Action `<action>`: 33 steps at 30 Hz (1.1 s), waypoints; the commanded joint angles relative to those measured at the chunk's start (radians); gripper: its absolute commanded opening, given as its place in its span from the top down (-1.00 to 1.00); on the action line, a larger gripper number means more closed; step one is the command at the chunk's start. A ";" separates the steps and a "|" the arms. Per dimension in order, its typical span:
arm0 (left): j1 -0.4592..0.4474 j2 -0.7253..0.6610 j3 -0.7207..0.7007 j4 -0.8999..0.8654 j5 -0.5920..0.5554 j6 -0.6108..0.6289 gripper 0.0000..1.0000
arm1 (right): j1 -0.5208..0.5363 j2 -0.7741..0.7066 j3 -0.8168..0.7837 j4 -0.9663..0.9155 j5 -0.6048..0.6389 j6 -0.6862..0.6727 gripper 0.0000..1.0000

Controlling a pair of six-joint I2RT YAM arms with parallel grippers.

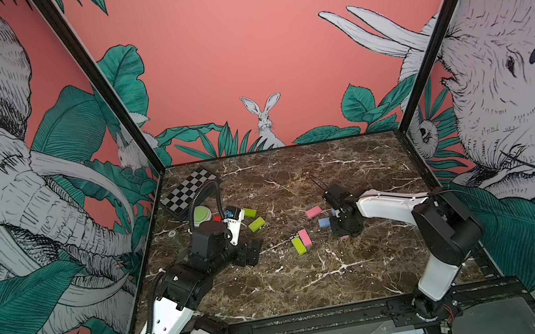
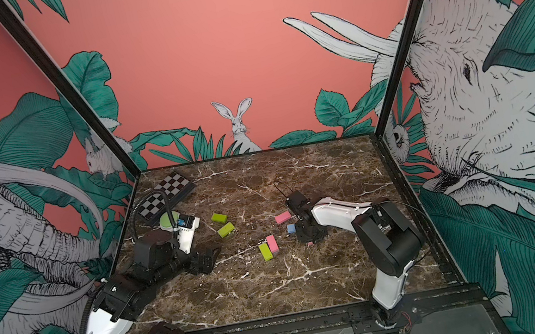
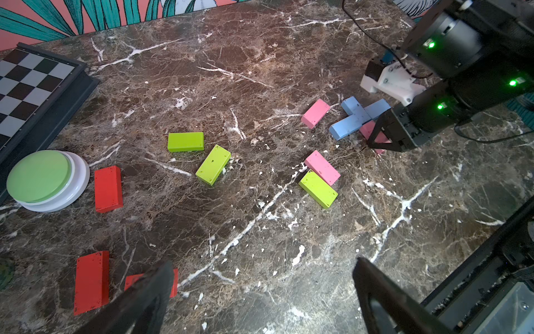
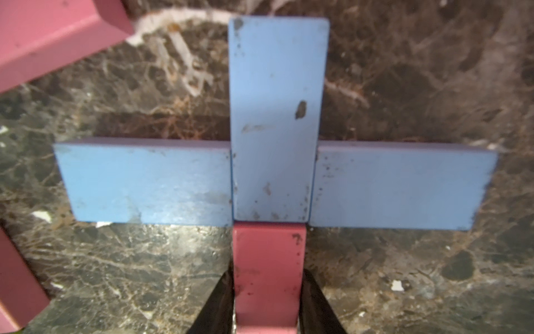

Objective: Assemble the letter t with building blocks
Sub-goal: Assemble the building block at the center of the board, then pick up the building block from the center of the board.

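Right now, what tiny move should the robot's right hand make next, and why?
Probably open the right hand and lift straight off. The flat pink rectangular block between its fingers already butts end-on against the middle light blue rectangular block, so the letter's stem seems placed.

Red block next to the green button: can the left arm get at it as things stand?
Probably yes: the red block lies flat and uncovered; the left arm's jaws stand open close by. Only the button crowds one side.
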 commanded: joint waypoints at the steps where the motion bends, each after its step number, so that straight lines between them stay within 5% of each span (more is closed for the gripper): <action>1: -0.004 0.000 -0.001 -0.016 0.004 0.007 -0.98 | -0.006 0.017 -0.002 -0.002 0.006 0.006 0.20; 18: -0.004 0.001 0.000 -0.017 0.003 0.006 -0.98 | -0.006 -0.185 -0.031 0.003 -0.021 -0.014 -0.45; 26: -0.003 0.000 0.001 -0.018 -0.001 0.006 -0.98 | -0.004 -0.362 -0.009 -0.042 -0.050 -0.061 -0.55; 33: -0.004 -0.006 -0.001 -0.017 -0.002 0.006 -0.98 | 0.022 -0.322 0.089 -0.088 -0.095 -0.126 -0.55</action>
